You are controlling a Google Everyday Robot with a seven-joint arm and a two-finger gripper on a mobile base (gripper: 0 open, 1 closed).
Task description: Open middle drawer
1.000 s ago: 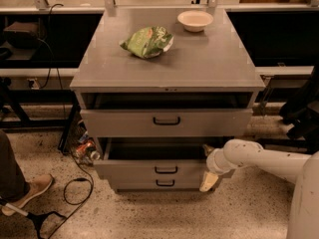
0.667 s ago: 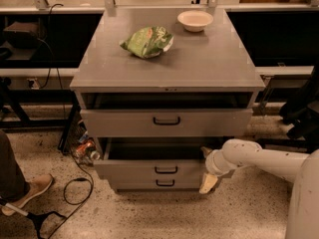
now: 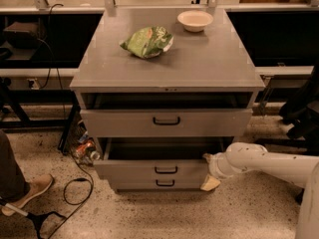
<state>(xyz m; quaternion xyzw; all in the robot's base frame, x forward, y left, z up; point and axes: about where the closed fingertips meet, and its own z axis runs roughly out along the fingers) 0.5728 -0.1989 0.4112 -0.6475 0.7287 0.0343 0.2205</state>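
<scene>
My gripper (image 3: 208, 171) sits against the open middle drawer's (image 3: 129, 171) right corner; its jaws are mostly open; whether they are closing, I cannot tell. The top drawer (image 3: 114, 123) overhangs; a bag (image 3: 147, 41) and bowl (image 3: 195, 20) sit above.

Dim warm light, shadows in drawer gaps; end effector (image 3: 209, 172) pale-lit at rt corner of middle drawer (image 3: 129, 171).

Drawer status: middle drawer (image 3: 149, 171) partly open, gripper (image 3: 209, 171) at its right front corner.
Top drawer (image 3: 119, 123) also ajar; green bag (image 3: 147, 41) and bowl (image 3: 195, 20) sit apart on the table (image 3: 219, 66).
</scene>
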